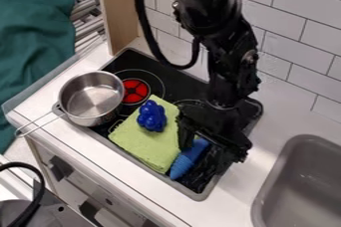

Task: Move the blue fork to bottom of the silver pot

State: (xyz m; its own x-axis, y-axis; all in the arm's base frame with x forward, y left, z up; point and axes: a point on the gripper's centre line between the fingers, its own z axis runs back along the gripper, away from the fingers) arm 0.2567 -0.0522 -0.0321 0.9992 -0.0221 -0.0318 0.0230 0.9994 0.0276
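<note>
"Tool first?"

"Black gripper (214,140), low over the stove's right half. Spread, though hard to see, it's black on black. Flag it."

"Left to right, then. Risks?"

"Silver pot (92,98): looks light, long handle poking over the counter's front edge. Clip the rim with the fork and it could skid or tip."

"Next?"

"Green cloth (141,139) on the stove (124,62). Loose, so a low drag would probably bunch it up. Bumpy blue toy (152,116) sits on top, between fork and pot. Carry too low, it gets knocked off."

"And the fork?"

"Blue fork (186,160), right by the cloth's right-hand edge, upper end under the gripper. Touching the cloth? Can't say. A pinch near one end might let it swivel or slip."

"Looks like?"

"Mid-blue, chunky, lying slantwise. Ribbed toward the near end, which is blunt and rounded. No prongs I can make out; the upper part's covered. Done, next."
</note>
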